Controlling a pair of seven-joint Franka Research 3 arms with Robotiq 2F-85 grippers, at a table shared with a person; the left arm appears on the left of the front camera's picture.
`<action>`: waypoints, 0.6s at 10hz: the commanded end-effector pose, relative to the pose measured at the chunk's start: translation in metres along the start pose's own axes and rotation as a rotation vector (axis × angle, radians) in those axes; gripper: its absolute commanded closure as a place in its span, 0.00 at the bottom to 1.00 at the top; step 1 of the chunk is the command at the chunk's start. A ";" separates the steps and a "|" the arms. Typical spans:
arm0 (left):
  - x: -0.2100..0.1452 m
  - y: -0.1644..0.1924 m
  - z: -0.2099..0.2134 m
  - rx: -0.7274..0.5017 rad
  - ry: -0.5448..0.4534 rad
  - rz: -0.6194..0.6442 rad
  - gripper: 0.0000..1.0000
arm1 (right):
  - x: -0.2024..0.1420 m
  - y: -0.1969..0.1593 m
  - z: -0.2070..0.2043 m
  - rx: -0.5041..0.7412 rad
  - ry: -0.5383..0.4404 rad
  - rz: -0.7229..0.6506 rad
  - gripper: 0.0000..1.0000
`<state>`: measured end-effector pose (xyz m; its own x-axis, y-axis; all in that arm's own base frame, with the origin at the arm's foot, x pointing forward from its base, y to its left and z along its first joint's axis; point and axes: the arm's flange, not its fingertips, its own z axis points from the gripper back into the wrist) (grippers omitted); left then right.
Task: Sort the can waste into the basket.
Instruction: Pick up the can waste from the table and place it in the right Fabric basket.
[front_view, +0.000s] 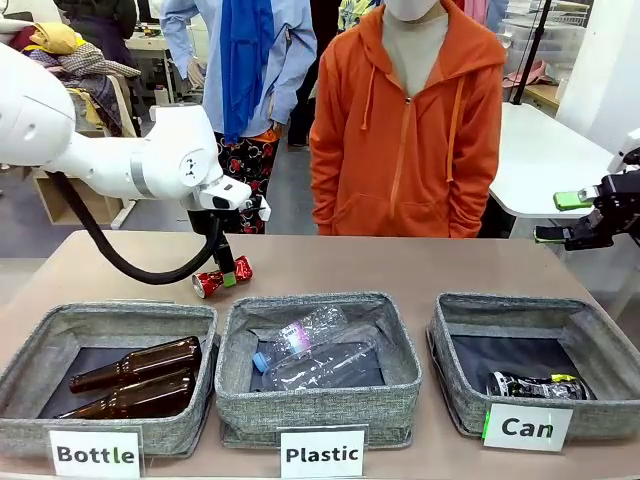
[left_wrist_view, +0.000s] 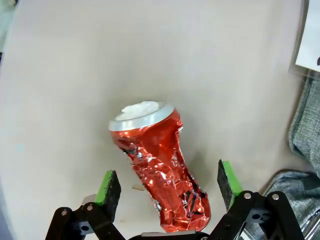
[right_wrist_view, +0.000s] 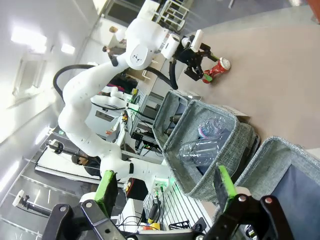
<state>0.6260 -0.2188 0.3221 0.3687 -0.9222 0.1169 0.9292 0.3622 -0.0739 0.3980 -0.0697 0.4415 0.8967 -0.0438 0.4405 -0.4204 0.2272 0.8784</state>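
Observation:
The crushed red can lies on its side on the table behind the bins. My left gripper stands over it, open. In the left wrist view the red can sits between the green pads, with a gap on each side. The dark can with green and white print lies inside the "Can" basket at the front right. My right gripper hovers open at the right, above and behind that basket, with nothing in it. In the right wrist view the red can shows far off.
A "Bottle" bin with two brown glass bottles stands front left. The "Plastic" bin with clear bottles is in the middle. A person in an orange hoodie stands at the far side.

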 end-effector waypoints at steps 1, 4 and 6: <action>0.002 0.009 -0.001 -0.008 0.017 -0.002 0.00 | -0.001 0.002 0.003 0.003 0.013 0.023 0.00; 0.001 0.009 -0.012 0.010 0.003 -0.040 0.00 | -0.001 0.002 0.003 0.003 0.013 0.023 0.00; 0.002 0.007 -0.010 0.005 0.003 -0.034 0.58 | -0.001 0.002 0.003 0.003 0.013 0.023 0.00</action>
<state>0.6326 -0.2218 0.3089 0.3482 -0.9305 0.1137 0.9370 0.3421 -0.0702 0.3980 -0.0697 0.4415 0.8967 -0.0438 0.4405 -0.4204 0.2272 0.8784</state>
